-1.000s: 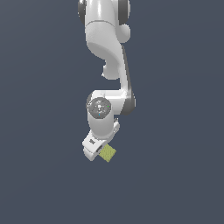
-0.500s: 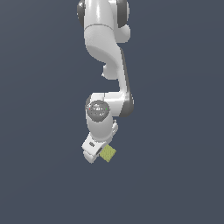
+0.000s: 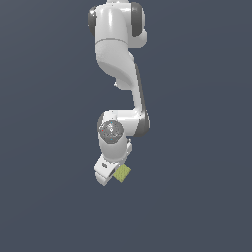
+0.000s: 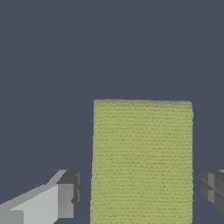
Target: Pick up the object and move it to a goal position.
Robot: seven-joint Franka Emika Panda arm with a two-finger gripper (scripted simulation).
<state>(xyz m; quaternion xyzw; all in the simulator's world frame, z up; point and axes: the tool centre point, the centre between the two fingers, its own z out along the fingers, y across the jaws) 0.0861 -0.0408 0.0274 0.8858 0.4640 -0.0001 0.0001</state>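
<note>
Small yellow-green cube (image 3: 122, 173) (image 4: 142, 162), woven-textured top, turned diagonally, on dark surface

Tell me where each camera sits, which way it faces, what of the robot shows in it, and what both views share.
Exterior view: off the arm, apparently high above, looking down on the white arm, its gripper and the yellow-green cube over a plain dark ground.
Wrist view: on the wrist, looking along the gripper at the cube; one finger shows on either side, with gaps.
Shared: the cube and gripper.
</note>
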